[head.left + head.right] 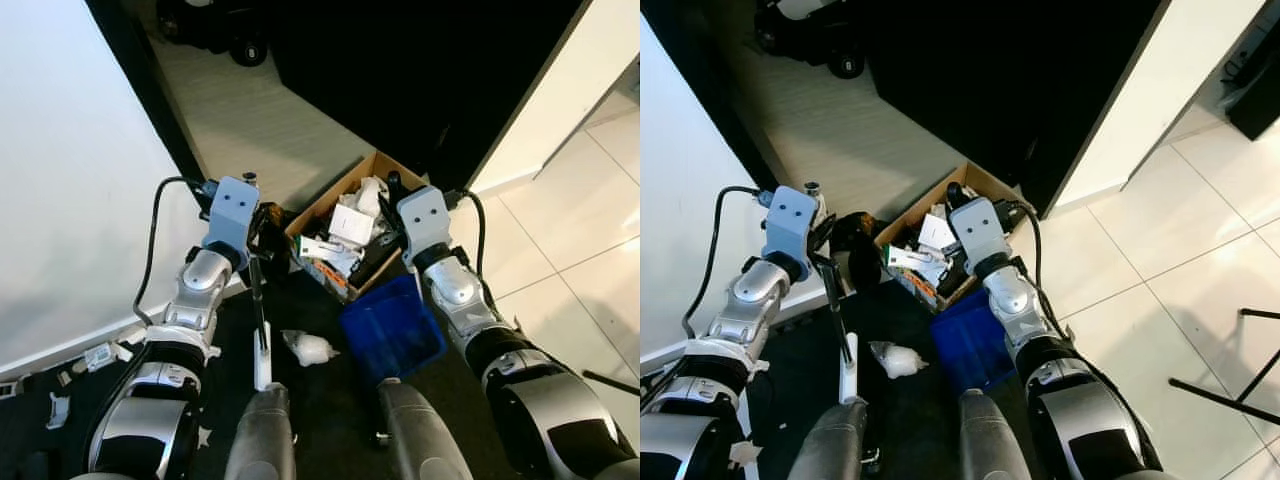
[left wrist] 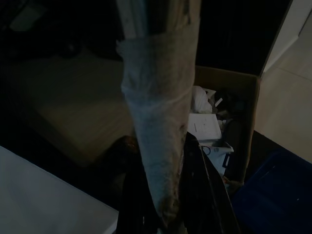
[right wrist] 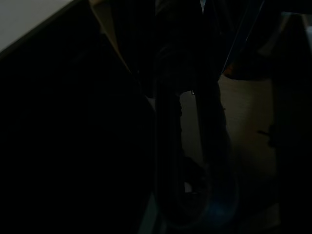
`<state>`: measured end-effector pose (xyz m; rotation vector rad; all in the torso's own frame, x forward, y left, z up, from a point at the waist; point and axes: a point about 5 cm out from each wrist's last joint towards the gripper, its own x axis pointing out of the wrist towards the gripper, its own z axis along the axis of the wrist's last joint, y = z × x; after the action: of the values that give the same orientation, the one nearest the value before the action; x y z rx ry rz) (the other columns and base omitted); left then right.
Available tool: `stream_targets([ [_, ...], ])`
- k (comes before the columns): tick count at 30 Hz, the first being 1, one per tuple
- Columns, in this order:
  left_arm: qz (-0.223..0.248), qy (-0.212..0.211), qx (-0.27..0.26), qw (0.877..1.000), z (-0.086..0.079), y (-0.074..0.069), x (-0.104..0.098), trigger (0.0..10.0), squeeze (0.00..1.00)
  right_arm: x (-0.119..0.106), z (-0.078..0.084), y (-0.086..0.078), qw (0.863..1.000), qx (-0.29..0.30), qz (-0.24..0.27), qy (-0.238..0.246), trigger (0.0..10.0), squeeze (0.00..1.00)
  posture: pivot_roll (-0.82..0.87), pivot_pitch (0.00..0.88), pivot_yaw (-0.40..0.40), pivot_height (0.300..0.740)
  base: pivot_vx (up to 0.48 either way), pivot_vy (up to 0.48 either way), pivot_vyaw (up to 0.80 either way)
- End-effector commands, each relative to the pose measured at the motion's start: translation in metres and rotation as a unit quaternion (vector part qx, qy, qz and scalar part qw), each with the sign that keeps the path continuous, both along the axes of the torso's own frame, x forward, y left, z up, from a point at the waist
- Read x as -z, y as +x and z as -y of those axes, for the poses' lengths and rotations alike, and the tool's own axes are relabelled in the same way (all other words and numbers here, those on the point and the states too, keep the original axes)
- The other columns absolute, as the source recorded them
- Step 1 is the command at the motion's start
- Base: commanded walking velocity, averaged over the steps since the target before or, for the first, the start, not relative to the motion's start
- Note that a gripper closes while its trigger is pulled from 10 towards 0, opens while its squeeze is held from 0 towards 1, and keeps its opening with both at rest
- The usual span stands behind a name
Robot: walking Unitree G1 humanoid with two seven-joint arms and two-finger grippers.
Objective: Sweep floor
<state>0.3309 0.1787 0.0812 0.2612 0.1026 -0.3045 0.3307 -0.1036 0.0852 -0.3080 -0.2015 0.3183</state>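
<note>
cardboard box (image 1: 372, 172) beside blue dustpan (image 1: 393, 330)

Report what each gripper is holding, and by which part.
The left gripper holds the broom by its wrapped handle. The right gripper is over the cardboard box beside the blue dustpan; whether it grips the dustpan cannot be told.

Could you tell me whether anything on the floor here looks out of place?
Yes: a crumpled white wad lies loose on the dark mat, outside the trash-filled cardboard box and beside the blue dustpan. More white scraps sit along the wall.
</note>
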Motion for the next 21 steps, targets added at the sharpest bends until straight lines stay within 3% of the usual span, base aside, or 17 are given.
stream_targets([
  [1,0.006,-0.003,0.012,1.000,0.013,0.002,0.000,10.0,0.00,0.008,-0.002,-0.004,1.000,0.010,-0.010,-0.013,10.0,0.00,0.07,0.188,-0.023,0.740,0.000,0.000,0.00],
  [6,0.002,-0.005,0.017,1.000,0.025,0.003,0.002,10.0,0.00,0.011,-0.007,-0.006,0.999,0.029,-0.010,-0.019,10.0,0.00,0.07,0.193,-0.021,0.740,0.000,0.000,0.00],
  [12,0.004,-0.007,0.035,0.999,0.044,0.007,0.002,10.0,0.00,0.010,-0.016,-0.007,0.999,0.049,-0.002,0.007,10.0,0.00,0.07,0.191,-0.021,0.740,0.000,0.000,0.00],
  [18,0.000,-0.015,0.047,0.999,0.059,0.008,0.003,10.0,0.00,0.010,-0.015,-0.006,0.997,0.075,-0.001,0.017,10.0,0.00,0.06,0.189,-0.023,0.740,0.000,0.000,0.00],
  [20,0.004,-0.056,0.060,0.997,0.080,0.011,-0.003,10.0,0.00,0.012,-0.008,-0.005,0.995,0.097,-0.009,0.017,10.0,0.00,0.06,0.189,-0.026,0.740,0.000,0.000,0.00],
  [21,0.004,-0.056,0.060,0.997,0.080,0.011,-0.003,10.0,0.00,0.012,-0.008,-0.005,0.995,0.097,-0.009,0.017,10.0,0.00,0.06,0.189,-0.026,0.740,0.000,0.000,0.00],
])
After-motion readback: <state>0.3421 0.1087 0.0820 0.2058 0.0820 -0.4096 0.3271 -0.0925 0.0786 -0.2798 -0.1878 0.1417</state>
